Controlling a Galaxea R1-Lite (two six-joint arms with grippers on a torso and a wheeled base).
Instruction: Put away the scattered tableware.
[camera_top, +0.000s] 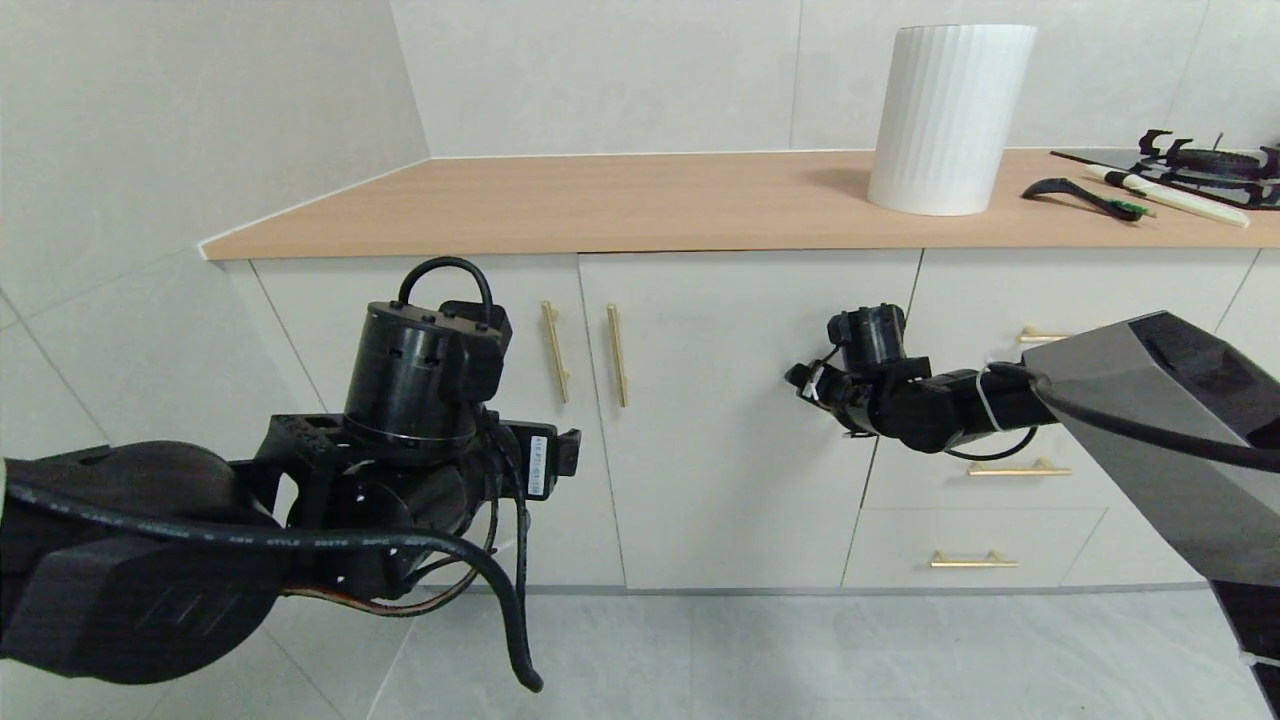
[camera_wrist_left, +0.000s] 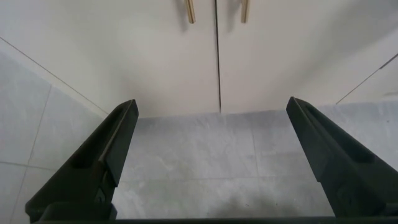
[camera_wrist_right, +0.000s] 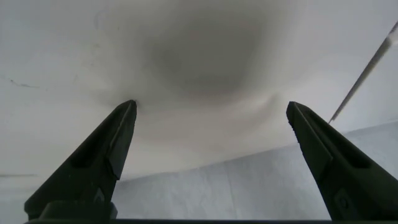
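A black spoon (camera_top: 1062, 187) and a white-handled utensil (camera_top: 1190, 198) lie on the bench (camera_top: 600, 205), just right of the white ribbed canister (camera_top: 950, 120). Below that canister, the left hand (camera_wrist_left: 211, 107) and the right hand (camera_wrist_right: 211, 107) are both spread wide.

Black spoon (camera_top: 1078, 193): lies flat at the table's right end, bowl to the left, green-tipped handle pointing right. Cream utensil (camera_top: 1185, 198): flat, slanted, just behind the spoon. White ribbed holder (camera_top: 948, 120): upright, left of both.
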